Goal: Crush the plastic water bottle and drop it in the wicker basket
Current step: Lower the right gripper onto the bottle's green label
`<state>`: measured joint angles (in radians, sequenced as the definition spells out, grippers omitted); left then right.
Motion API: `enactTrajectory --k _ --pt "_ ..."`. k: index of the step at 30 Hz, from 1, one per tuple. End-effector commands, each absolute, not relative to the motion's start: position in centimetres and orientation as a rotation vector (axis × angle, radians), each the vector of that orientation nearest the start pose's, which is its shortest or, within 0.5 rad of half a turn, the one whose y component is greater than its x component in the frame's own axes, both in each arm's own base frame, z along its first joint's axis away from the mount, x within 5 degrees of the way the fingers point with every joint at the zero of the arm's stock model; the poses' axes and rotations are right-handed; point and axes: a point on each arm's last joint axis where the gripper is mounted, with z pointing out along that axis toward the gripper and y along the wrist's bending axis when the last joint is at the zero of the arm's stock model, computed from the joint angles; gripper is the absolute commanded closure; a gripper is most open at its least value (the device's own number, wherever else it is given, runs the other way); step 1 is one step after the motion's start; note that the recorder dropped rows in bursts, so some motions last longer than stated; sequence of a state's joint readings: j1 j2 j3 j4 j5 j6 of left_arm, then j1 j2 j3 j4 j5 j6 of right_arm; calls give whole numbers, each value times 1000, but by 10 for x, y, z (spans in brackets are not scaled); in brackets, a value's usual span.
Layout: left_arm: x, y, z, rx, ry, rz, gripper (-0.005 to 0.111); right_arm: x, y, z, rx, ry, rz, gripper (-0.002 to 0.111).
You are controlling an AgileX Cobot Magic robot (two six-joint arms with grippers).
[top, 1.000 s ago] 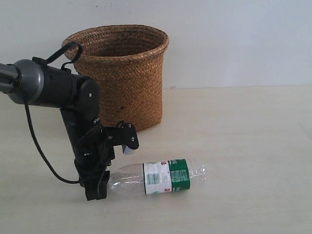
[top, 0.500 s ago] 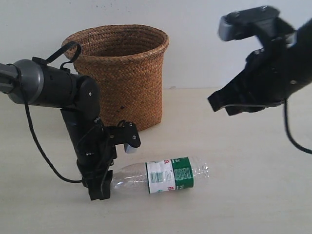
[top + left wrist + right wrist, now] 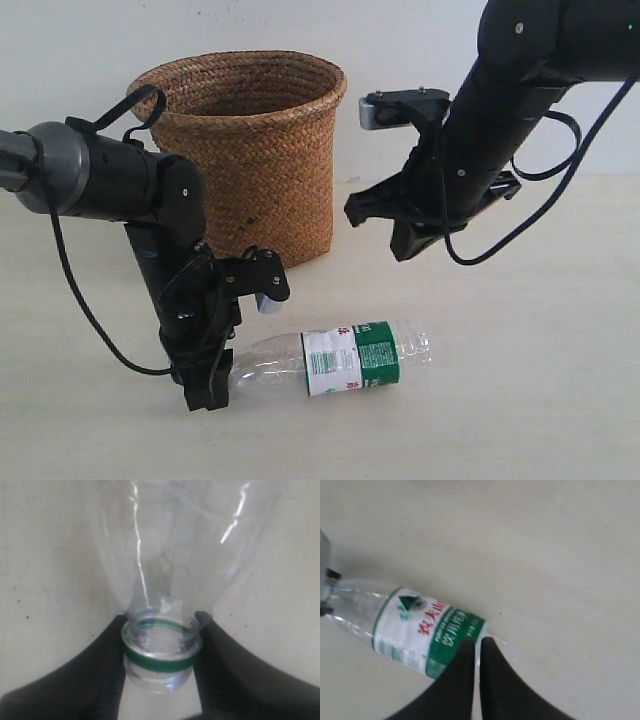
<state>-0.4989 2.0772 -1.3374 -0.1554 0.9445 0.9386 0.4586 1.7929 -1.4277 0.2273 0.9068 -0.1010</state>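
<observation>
Plastic water bottle (image 3: 340, 360), on its side on table (image 3: 520, 390) before wicker basket (image 3: 260, 150), neck clamped between fingers of left gripper (image 3: 161, 630); right gripper (image 3: 477, 642) raised clear of it, fingers nearly together, holding nothing

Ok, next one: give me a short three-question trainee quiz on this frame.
1. True or false: the plastic water bottle lies on its side on the table.
2. The left gripper clamps the bottle's: A) neck, B) label, C) base?
3. Fill in: the right gripper hovers above the bottle, holding ____.
Key: 1 true; 2 A; 3 nothing.
</observation>
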Motion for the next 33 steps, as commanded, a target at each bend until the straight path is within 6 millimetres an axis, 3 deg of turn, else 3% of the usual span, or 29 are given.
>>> enactTrajectory --k 1,11,23,33 --pt "330 -193 129 1938 2443 -210 103 336 194 263 -633 2656 519 108" --pt "330 -193 129 1935 2440 -208 103 340 201 216 -641 2864 554 108" --pt "330 -193 129 1936 2441 -209 103 343 196 203 -582 2933 442 108" --pt "330 -193 129 1936 2441 -209 103 347 198 176 -572 3002 425 108"
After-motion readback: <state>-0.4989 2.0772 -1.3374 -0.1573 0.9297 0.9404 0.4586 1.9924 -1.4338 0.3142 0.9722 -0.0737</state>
